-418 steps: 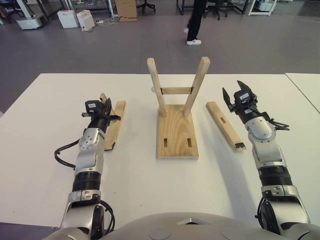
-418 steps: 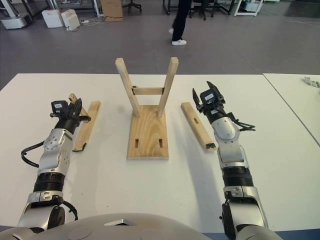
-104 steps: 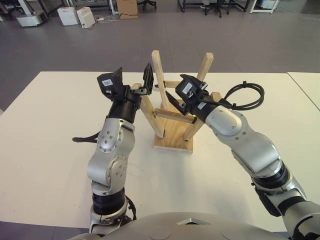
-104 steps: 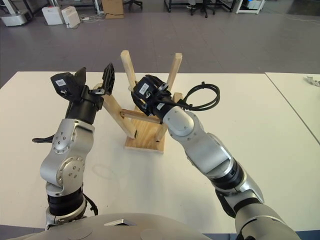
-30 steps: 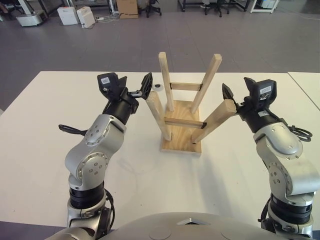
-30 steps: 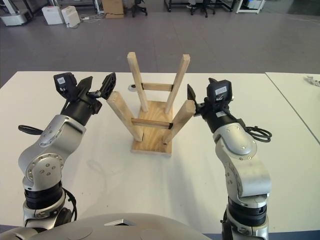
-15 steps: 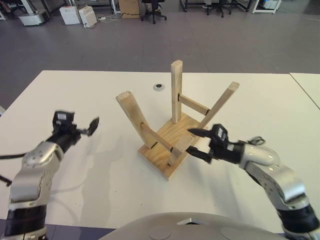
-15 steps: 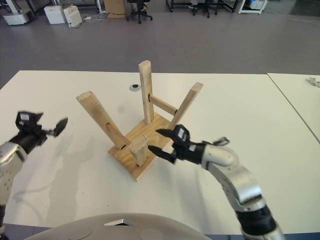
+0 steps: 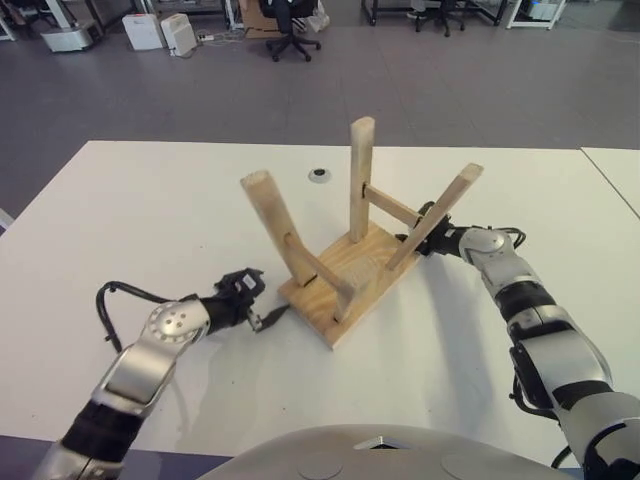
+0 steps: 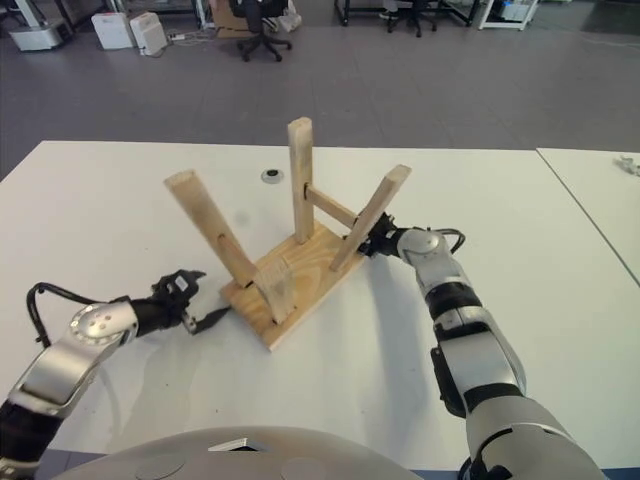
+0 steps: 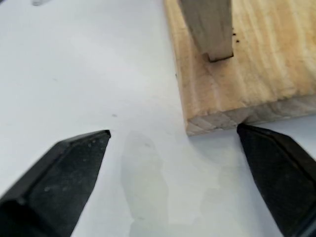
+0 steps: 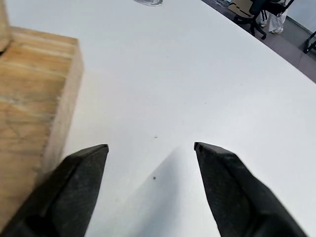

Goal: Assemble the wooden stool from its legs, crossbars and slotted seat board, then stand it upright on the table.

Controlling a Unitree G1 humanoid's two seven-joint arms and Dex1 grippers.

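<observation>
The wooden stool rests upside down on the white table, its seat board (image 9: pixel 368 262) flat and its legs pointing up: a left leg (image 9: pixel 275 235), a back leg, a right leg and a front leg. A crossbar (image 9: pixel 390 207) joins the back and right legs. My left gripper (image 9: pixel 262 298) lies low on the table, open, with the seat's left corner (image 11: pixel 217 106) just ahead of its fingers. My right gripper (image 9: pixel 418 232) sits open by the foot of the right leg, beside the seat's edge (image 12: pixel 34 98), holding nothing.
A small round grey disc (image 9: pixel 319 175) lies on the table behind the stool. A second table's corner (image 9: pixel 618 165) shows at the far right. Bare tabletop (image 9: pixel 150 220) stretches to the stool's left and front.
My left gripper has come in from the far left to the seat's left corner. My right gripper has moved from the stool's front to the foot of the right leg.
</observation>
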